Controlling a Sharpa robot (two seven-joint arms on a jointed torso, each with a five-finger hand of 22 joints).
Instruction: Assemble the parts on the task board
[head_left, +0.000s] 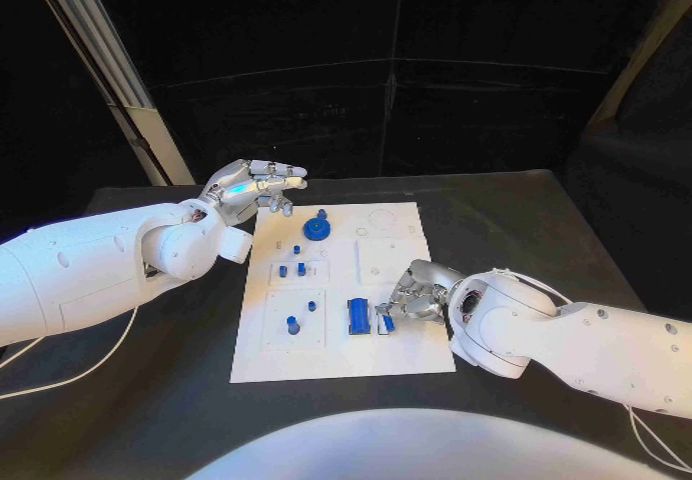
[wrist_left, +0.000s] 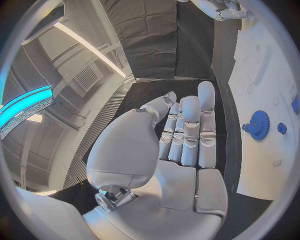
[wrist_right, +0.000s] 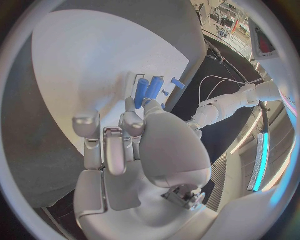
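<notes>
The right hand (head_left: 408, 300) is lowered onto the blue parts (head_left: 359, 316) near the task board's (head_left: 404, 350) near edge; whether one is grasped cannot be told. The left hand (head_left: 260, 186) (released, fingers extended) is held at the far-left corner. A secure pick is required next.

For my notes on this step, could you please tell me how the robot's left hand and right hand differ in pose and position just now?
The left hand is raised beside the far left corner of the white task board, while the right hand reaches down onto the board's near right part. The left hand's fingers lie straight and empty; the right hand's fingers curl at the long blue cylindrical parts. Both are silver hands on white arms.
</notes>
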